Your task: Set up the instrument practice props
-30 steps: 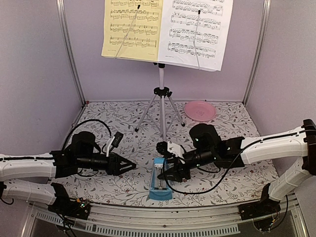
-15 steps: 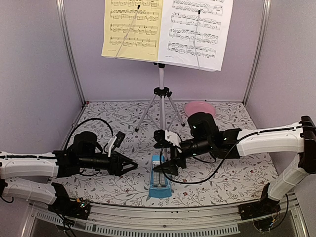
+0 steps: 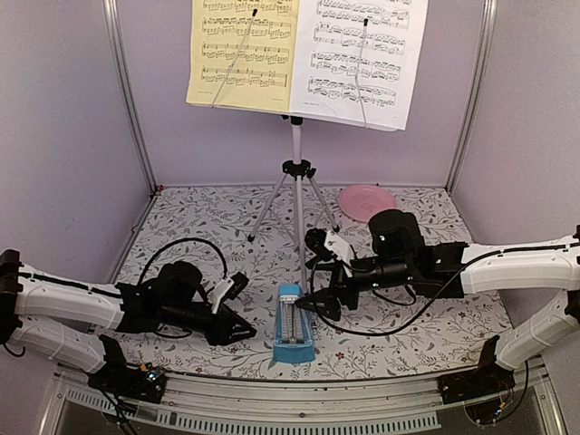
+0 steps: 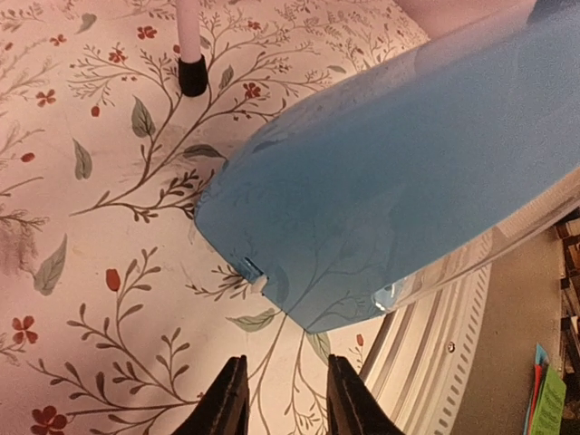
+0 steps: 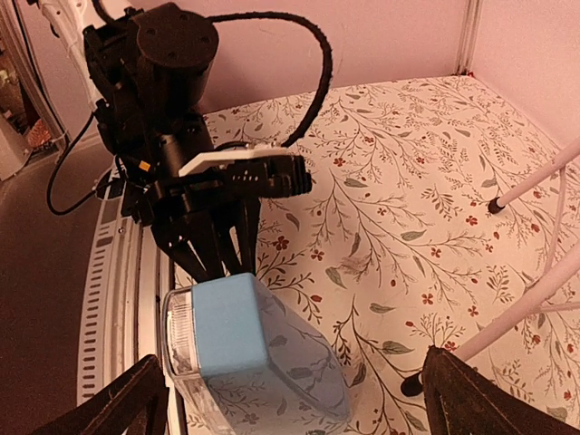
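The pale music stand (image 3: 296, 181) rises on silver tripod legs at the back. A yellow sheet (image 3: 240, 50) and a white sheet (image 3: 362, 59) of music rest side by side on it. The blue metronome (image 3: 292, 324) stands near the front edge, also in the left wrist view (image 4: 390, 181) and the right wrist view (image 5: 245, 353). My left gripper (image 3: 249, 331) (image 4: 285, 403) sits low just left of the metronome's base, jaws a narrow gap apart and empty. My right gripper (image 3: 313, 304) (image 5: 290, 408) hovers wide open by the metronome's top, touching nothing.
A pink round plate (image 3: 367, 201) lies at the back right behind the right arm. One tripod foot (image 4: 192, 77) stands on the floral cloth just beyond the metronome, two legs (image 5: 526, 186) cross the right wrist view. The metal front rail (image 3: 290, 399) runs close in front of the metronome.
My right gripper opened and rose a little. The left arm dropped lower and slid toward the metronome's base, its jaws narrowing.
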`<control>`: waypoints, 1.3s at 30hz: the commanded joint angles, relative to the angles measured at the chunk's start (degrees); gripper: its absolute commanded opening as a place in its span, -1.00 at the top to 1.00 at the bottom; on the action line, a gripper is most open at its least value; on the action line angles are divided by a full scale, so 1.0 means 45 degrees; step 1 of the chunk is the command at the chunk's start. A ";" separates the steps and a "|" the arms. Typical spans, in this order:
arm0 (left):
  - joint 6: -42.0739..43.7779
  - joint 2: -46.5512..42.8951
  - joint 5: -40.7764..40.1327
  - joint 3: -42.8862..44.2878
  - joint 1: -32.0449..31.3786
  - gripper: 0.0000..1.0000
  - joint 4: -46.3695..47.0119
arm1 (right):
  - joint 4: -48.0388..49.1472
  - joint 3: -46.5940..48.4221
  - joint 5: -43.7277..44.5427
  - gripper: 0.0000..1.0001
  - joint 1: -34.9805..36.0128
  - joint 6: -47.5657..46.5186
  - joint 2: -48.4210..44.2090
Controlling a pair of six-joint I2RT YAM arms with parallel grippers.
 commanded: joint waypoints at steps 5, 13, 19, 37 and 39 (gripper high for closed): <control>0.0149 0.2269 -0.0300 0.0466 -0.1350 0.46 0.2946 | -0.0628 -0.0478 0.1566 -0.98 0.0000 0.4989 -0.1594; 0.0099 0.4648 -0.0871 0.1906 -0.2454 0.56 0.4798 | -0.2763 -0.0359 0.4412 -0.98 0.0434 0.9325 -0.3423; 0.0265 0.6556 -0.0831 0.3434 -0.2919 0.55 0.5676 | -0.4273 -0.0073 0.5560 -0.98 0.1011 1.0733 -0.3701; 0.0388 0.1430 -0.5104 0.0521 -0.3070 -0.14 0.4452 | -0.6303 0.2152 1.0227 -1.00 0.4032 1.0146 0.0197; 0.0400 0.0566 -0.5585 0.0095 -0.3100 -0.18 0.4144 | -0.5784 0.1897 1.0252 -0.96 0.4030 1.0377 0.0349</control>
